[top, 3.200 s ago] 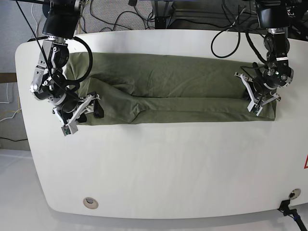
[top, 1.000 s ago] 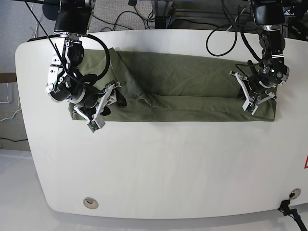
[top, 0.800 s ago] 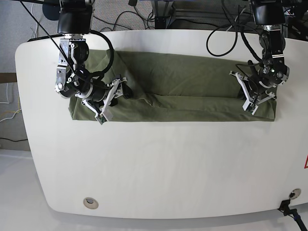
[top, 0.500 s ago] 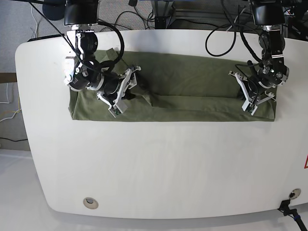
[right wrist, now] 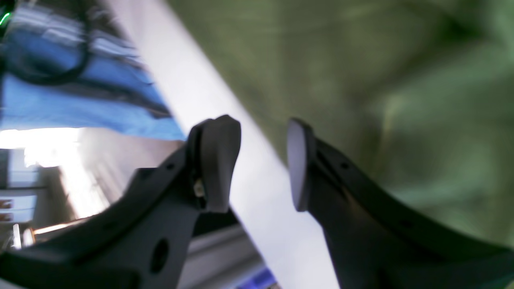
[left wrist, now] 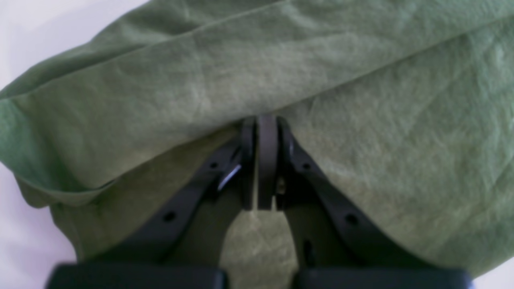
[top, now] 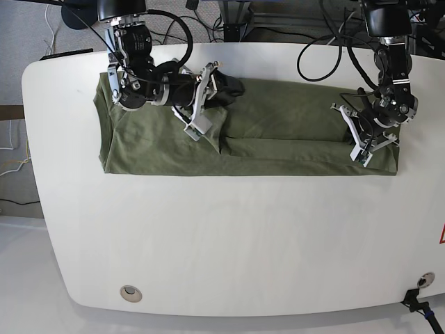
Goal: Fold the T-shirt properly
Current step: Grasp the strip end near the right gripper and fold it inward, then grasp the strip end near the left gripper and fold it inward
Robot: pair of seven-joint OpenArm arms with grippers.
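The T-shirt (top: pixel 243 136) lies as a long olive band across the far half of the white surface (top: pixel 229 243), its long axis running side to side in the base view, already narrowed lengthwise.

The left pincer (top: pixel 368 142) sits at the band's end on that view's right. In its wrist view the left pincer (left wrist: pixel 260 160) has its jaws pressed together with a raised fold of cloth meeting the tips — whether fabric is actually caught between them cannot be told, since the fold hides the very tips.

The right pincer (top: pixel 208 104) hangs over the shirt left of the middle, near the far edge. Its wrist view is blurred, but the right pincer (right wrist: pixel 263 164) shows a plain gap between the fingers (right wrist: pixel 219 160), nothing held, with green cloth and the surface's edge beyond it.

The coming move turns on that long axis: the band probably has to be folded end over end, and each arm has one end nearest. The end on the base view's left lies outward from the right pincer, so that arm looks best placed to take it — while the left arm anchors the opposite end.
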